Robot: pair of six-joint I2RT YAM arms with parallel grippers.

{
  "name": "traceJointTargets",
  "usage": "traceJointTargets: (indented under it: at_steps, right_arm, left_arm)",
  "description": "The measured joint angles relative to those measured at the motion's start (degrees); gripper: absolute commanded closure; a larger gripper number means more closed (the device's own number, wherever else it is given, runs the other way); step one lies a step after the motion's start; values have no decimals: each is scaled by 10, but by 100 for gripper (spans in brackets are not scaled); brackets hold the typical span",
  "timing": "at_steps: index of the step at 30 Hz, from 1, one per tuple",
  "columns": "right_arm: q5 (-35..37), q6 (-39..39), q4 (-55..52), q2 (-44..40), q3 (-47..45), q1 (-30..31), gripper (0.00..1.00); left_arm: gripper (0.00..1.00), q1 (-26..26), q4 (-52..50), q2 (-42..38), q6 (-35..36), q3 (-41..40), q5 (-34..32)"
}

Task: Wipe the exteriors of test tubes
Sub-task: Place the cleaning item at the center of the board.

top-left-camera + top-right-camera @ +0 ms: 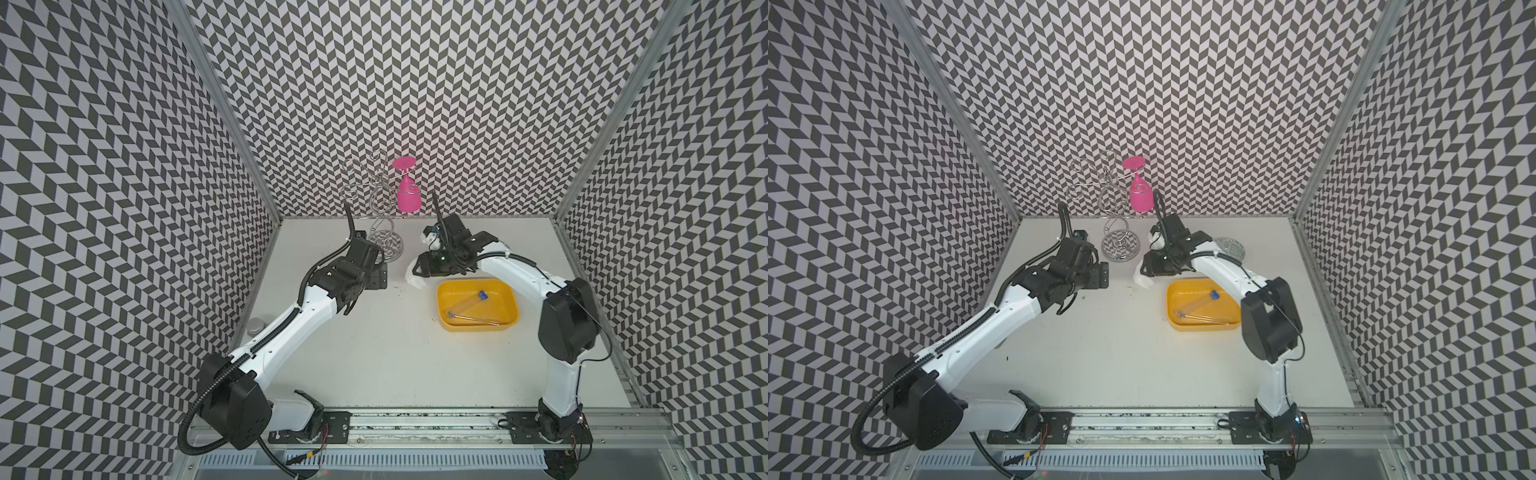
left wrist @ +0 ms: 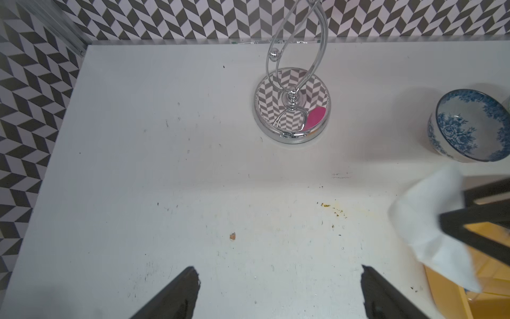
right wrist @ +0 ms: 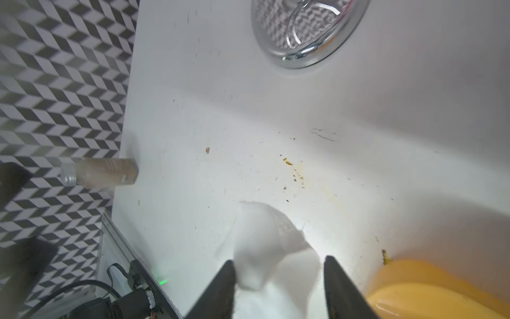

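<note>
While both my arms reach toward the back of the table [image 1: 395,353], entries run left to right.
- Left edge: a small capped jar [image 1: 255,326] stands beside my left arm.
- My left gripper [image 2: 278,272]: fingers spread wide, nothing between them, bare table beneath.
- Just beyond it: the wire stand [image 1: 385,246], with a pink glass [image 1: 407,195] hanging upside down from it.
- The white tissue [image 3: 265,234] sits between the fingers of my right gripper [image 3: 278,261]. These stand apart. The tissue lies against one finger and a gap shows at the other, so no clamp.
- The test tubes [image 1: 467,309] lie flat in the yellow tray [image 1: 473,329], right of the tissue, clear of both grippers. One blue cap shows plainly.
- Farther back than the tray: a blue-patterned bowl [image 2: 469,124].
</note>
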Motion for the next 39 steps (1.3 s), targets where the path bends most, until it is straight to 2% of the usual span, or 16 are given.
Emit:
traceJointTargets:
  at_steps: [1, 5, 8, 11, 12, 13, 14, 18, 20, 21, 22, 27, 29, 35, 39]
  right_arm:
    - [0, -4, -10, 17, 14, 9, 0]
    - [0, -12, -45, 30, 39, 20, 0]
    - [-5, -13, -50, 27, 69, 16, 10]
    - [-9, -10, -50, 17, 72, 15, 44]
    - [-9, -11, -52, 16, 72, 14, 67]
    - [-6, -9, -54, 15, 72, 14, 83]
    - [1, -7, -57, 15, 72, 14, 85]
    - [49, -11, -118, 28, 122, 17, 73]
    - [65, -15, -127, 29, 147, 19, 55]
    - [71, -17, -128, 27, 155, 19, 42]
    - [74, -19, -127, 25, 158, 19, 34]
    - [70, -27, -134, 24, 155, 19, 16]
    - [65, -28, -135, 24, 153, 20, 4]
    - [46, -36, -136, 17, 151, 20, 3]
    - [47, -35, -132, -22, 130, 20, 3]
  left_arm:
    - [6, 0, 0, -4, -3, -4, 3]
    - [6, 13, 1, -22, -16, -19, 23]
    - [9, 24, 10, -30, -26, -26, 43]
    - [16, 32, 21, -36, -31, -28, 62]
    - [18, 33, 25, -37, -34, -28, 67]
    - [20, 33, 29, -38, -36, -28, 71]
    - [20, 33, 31, -38, -36, -28, 75]
    - [23, 33, 35, -38, -36, -28, 82]
    - [23, 33, 37, -38, -36, -28, 85]
    - [23, 34, 39, -38, -36, -28, 86]
    - [23, 34, 41, -38, -36, -28, 86]
    - [22, 35, 49, -38, -37, -28, 92]
    - [21, 35, 52, -38, -37, -28, 94]
    - [21, 35, 61, -38, -40, -28, 96]
    - [24, 35, 67, -38, -41, -28, 99]
